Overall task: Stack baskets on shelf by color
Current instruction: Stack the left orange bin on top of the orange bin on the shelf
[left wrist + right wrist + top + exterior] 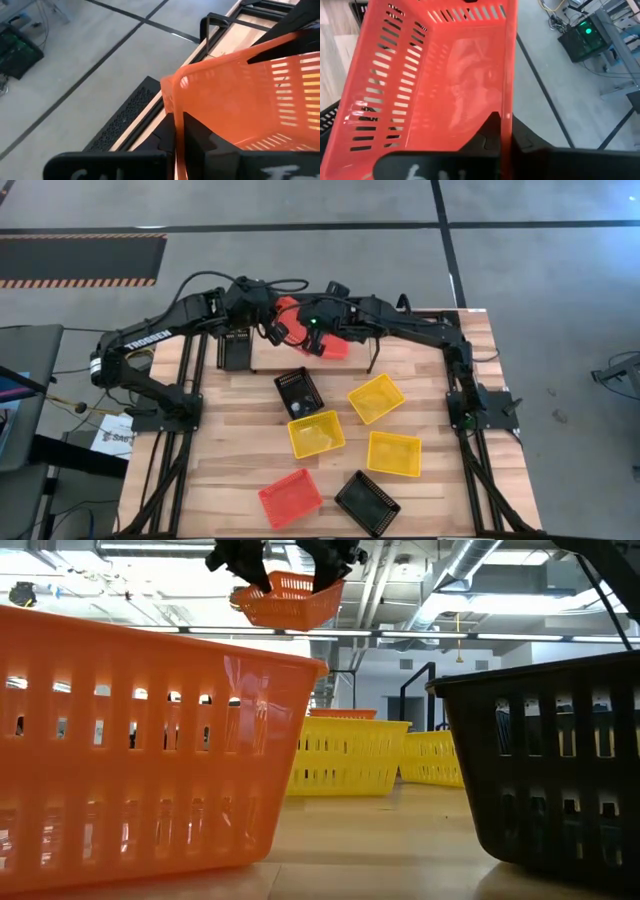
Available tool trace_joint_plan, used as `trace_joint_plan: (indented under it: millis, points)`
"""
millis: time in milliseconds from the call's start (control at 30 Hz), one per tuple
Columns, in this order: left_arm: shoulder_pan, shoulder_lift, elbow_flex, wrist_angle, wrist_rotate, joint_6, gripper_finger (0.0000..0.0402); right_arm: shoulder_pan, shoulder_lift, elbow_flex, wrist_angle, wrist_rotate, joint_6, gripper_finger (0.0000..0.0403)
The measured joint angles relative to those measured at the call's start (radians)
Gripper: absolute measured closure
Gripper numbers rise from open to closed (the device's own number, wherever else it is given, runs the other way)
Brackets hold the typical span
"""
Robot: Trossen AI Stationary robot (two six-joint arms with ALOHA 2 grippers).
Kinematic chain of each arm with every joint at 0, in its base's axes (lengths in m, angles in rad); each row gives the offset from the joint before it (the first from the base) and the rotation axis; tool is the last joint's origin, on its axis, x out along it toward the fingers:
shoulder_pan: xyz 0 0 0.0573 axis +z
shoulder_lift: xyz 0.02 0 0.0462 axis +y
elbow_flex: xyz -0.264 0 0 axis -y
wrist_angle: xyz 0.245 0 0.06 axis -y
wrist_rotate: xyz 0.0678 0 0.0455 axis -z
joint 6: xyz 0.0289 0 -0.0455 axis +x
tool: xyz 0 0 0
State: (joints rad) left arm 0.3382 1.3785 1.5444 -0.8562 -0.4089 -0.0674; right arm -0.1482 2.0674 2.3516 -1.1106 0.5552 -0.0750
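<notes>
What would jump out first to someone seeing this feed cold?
Both arms meet over the table's far edge, the left gripper and right gripper each shut on a rim of one red-orange basket held in the air. Below, seven loose baskets lie across the plank table: three yellow, three black, and one red-orange at the near edge.

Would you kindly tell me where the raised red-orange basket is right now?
In the high view the red-orange basket hangs over the table's far edge, centre, held between both pincers above the shelf, beyond a black basket.
</notes>
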Motion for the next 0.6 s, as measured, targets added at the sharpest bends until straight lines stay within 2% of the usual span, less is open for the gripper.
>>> trace_joint_plan:
  millis: [100, 233, 433, 600]
  points:
    - [-0.012, 0.0, 0.0, 0.005, 0.003, 0.025, 0.0385, 0.001, 0.0, 0.0, -0.012, -0.001, -0.005, 0.0396]
    - [-0.036, 0.001, 0.035, 0.007, 0.0, 0.07, 0.034, -0.005, -0.003, 0.001, -0.009, -0.005, -0.018, 0.0398]
    - [-0.079, 0.0, 0.174, -0.012, -0.012, 0.114, 0.0259, -0.004, -0.005, -0.002, -0.022, -0.027, -0.041, 0.04]
    - [-0.095, 0.001, 0.297, -0.116, 0.051, 0.07, 0.0217, -0.009, -0.009, 0.0, -0.022, -0.02, -0.034, 0.04]
